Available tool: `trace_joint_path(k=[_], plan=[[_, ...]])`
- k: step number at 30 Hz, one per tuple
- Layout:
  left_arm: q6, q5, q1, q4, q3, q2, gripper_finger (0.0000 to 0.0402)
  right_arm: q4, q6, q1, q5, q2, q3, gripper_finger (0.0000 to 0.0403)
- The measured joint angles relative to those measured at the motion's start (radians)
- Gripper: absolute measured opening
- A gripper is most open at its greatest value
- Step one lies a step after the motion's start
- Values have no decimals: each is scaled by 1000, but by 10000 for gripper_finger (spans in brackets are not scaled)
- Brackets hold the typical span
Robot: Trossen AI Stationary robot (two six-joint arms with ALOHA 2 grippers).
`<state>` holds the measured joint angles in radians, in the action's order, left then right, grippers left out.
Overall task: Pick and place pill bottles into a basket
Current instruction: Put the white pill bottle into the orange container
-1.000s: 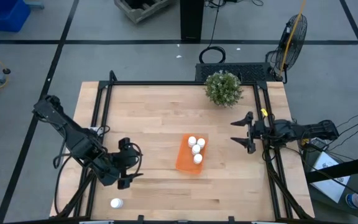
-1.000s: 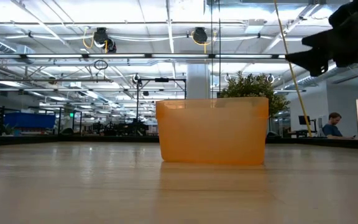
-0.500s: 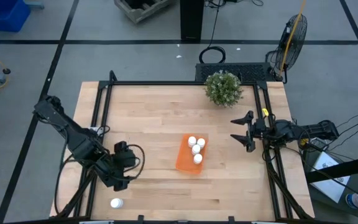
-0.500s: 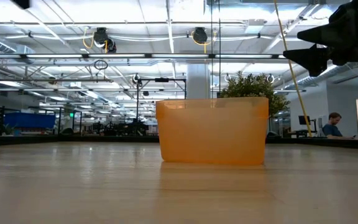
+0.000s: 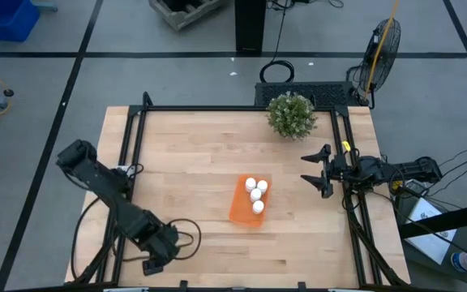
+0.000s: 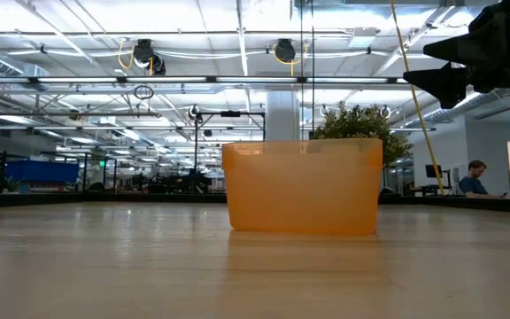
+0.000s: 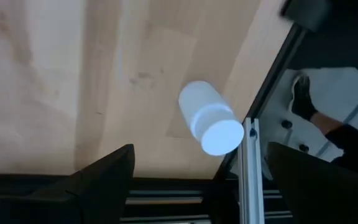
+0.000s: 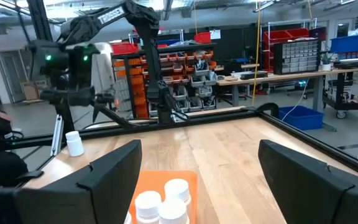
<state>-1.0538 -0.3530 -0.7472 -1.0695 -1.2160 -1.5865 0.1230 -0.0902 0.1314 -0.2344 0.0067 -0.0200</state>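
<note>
I've got the left hand (image 7: 197, 180) down at the near left corner of the surface (image 5: 201, 154), fingers (image 7: 104, 177) spread wide, nothing between them. In the left wrist view the last loose pill bottle (image 7: 210, 126) stands upright right in front of that hand, cap up, the black frame rail (image 7: 251, 168) at the surface edge, just beside it. Fingers are still above the bottle but apart from it, no contact. From the high view the left arm covers that corner, so I can't see the bottle there.

The basket (image 5: 248, 203) is near the middle of the surface, slightly toward the near side. I count four pill bottles (image 5: 255, 195) standing upright inside, caps up, bunched toward the far right end of it. In the right wrist view I can make out only three of them (image 8: 166, 199). The low view only gives me the orange wall (image 6: 303, 186); contents hidden.

The right hand (image 5: 308, 171) is parked at the right edge of the surface, above it, pointing in toward the basket, well apart from it. Fingers (image 8: 114, 168) spread, empty.

The green plant (image 5: 291, 114) sits at the far edge, right of centre, clear of everything. A person (image 6: 475, 177) is seated in the room behind, far right in the low view.
</note>
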Motion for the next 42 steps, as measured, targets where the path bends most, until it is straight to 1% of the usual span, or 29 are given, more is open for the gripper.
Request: trace_joint_path(k=[2,5,9,13,18,20,24,27,29,34,38,40,42], plan=[[-23,-16,-12,13,0,-27,367,0,0,0,0,0,0,313],[-85,-14,-29,51,0,-46,367,0,0,0,0,0,0,313],[-188,-14,-56,107,0,-51,367,0,0,0,0,0,0,313],[-269,-11,-96,110,0,-51,367,0,0,0,0,0,0,313],[-347,28,-139,102,0,-51,367,0,0,0,0,0,1,313],[-362,61,-152,102,0,-51,367,0,0,0,1,0,1,313],[-354,139,-180,105,0,-51,367,0,0,0,1,0,1,313],[-347,163,-192,106,0,-52,367,0,0,0,1,0,1,313],[-335,165,-192,105,-2,-64,367,0,0,0,1,0,1,313],[-244,153,-193,103,-23,-129,367,0,0,0,1,0,1,313],[-230,118,-193,82,-23,-164,367,0,0,0,1,0,2,313],[-231,119,-195,57,-23,-170,367,0,0,0,1,0,2,313],[-237,142,-198,47,-23,-170,367,0,0,0,1,0,2,313]])
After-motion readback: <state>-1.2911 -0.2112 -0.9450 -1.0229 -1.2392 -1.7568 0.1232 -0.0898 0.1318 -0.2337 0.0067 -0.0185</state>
